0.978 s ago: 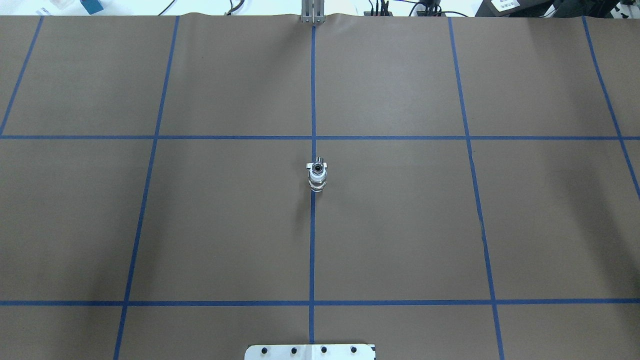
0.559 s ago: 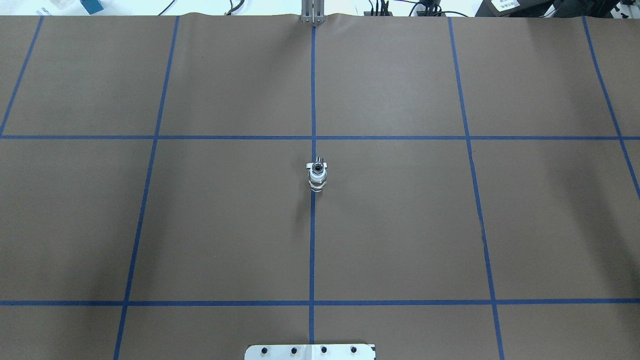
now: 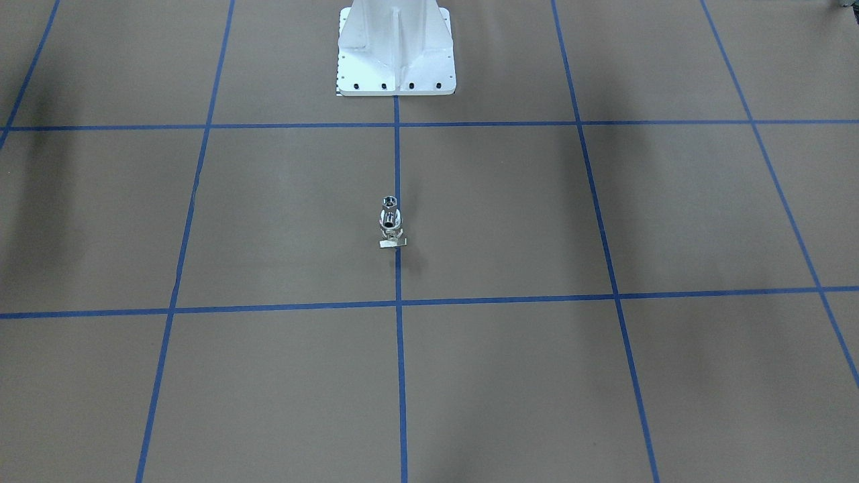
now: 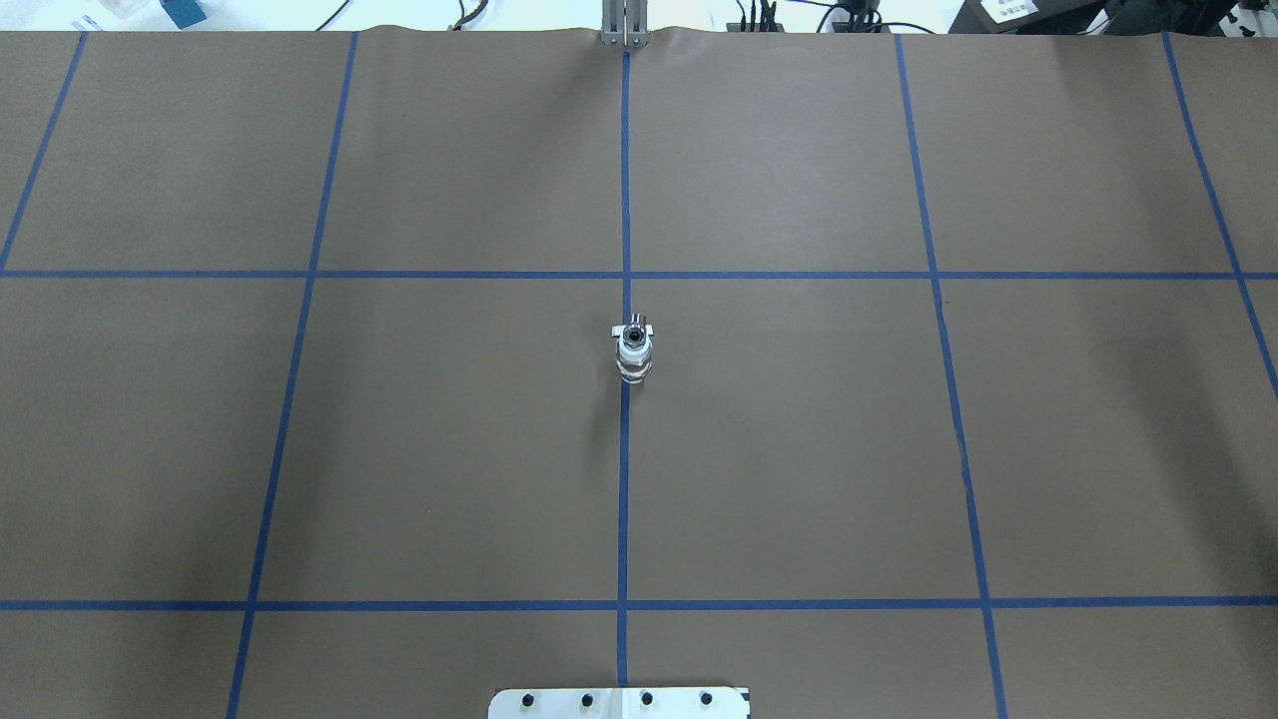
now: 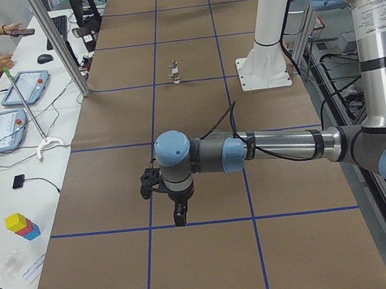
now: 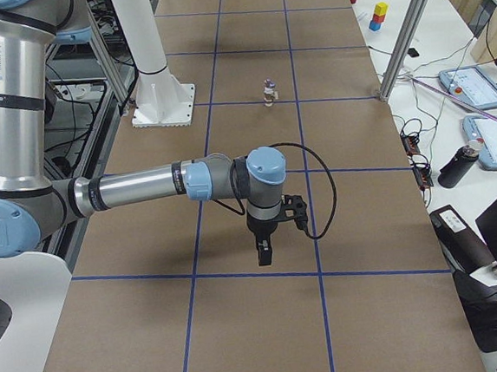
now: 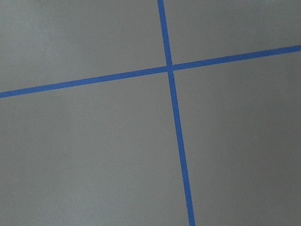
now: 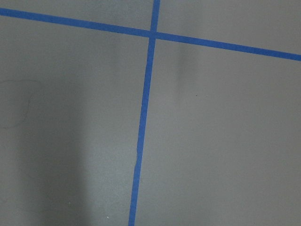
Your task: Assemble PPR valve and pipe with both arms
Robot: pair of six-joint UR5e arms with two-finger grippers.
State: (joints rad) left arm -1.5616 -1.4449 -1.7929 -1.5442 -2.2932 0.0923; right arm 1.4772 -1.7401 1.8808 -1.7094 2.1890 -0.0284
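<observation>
Even bright overhead light; soft faint shadows on paper; wrist views slightly soft.

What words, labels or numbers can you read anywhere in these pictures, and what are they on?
No text can be read in any view.
White label beyond the table's far edge: print too small to read.
Teach pendant screens: blurred, unreadable.
PPR valve: too small to show any marking.

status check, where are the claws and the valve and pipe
Left claw and right claw hang over table, state unclear. PPR valve and pipe end to end on centre line, unheld. No obstacle seen.
</observation>
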